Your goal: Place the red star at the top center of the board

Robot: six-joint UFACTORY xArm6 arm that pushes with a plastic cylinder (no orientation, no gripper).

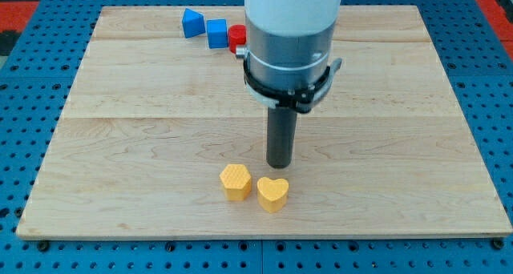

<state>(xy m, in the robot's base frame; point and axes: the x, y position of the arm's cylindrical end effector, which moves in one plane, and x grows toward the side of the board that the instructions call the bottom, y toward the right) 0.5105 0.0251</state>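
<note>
Sitting nearest on the desk (120,146) are a yellow hexagonal block (236,182) and a yellow heart (272,194), close together. My tip (279,163) rests just behind them; I carry no claw. Far back, my arm half hides a red block (236,38), shape unclear, beside a blue cube (216,33) and another blue block (191,22).

- I have one camera view, looking down at a slant from beyond the bottom edge of the wooden board (144,106).
- It faces the board's far edge and sits close: the board nearly fills it.
- My arm (292,34) enters from the view's top, cut off there.
</note>
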